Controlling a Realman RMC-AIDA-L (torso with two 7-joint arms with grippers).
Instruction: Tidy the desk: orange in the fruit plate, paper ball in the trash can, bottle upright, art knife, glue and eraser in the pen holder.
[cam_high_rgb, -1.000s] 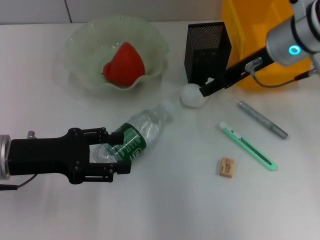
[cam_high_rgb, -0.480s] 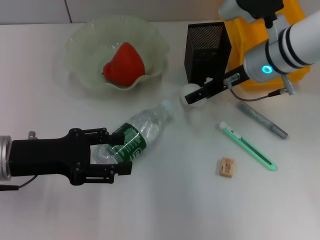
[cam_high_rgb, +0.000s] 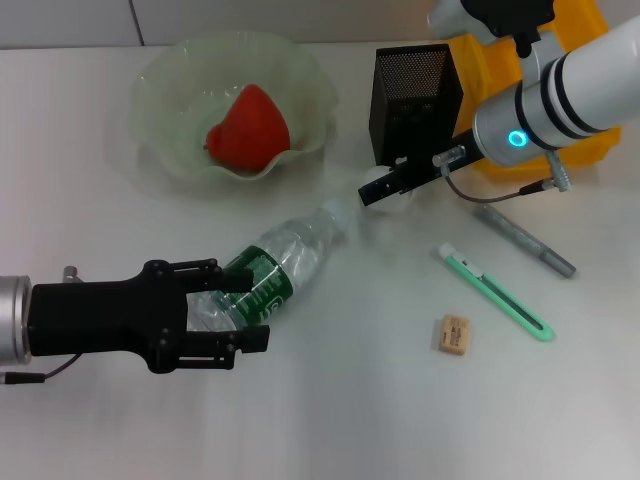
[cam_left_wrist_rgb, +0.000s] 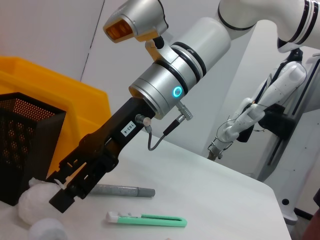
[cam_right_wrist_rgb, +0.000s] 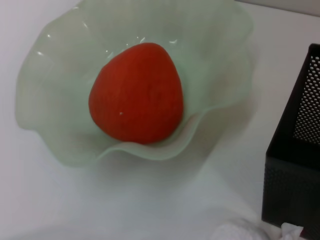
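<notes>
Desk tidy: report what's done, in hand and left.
Done: orange sits in the plate. In hand: left hand is closed on the lying bottle; right hand is at the paper ball beside the holder. Left: knife, glue and eraser lie on the desk.

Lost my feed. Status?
Left gripper shut on lying bottle. Right gripper over paper ball, grip unclear. Orange in plate.

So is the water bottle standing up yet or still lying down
Lying down. The bottle is on its side on the table, cap toward the pen holder, with the left gripper around its base end.
</notes>
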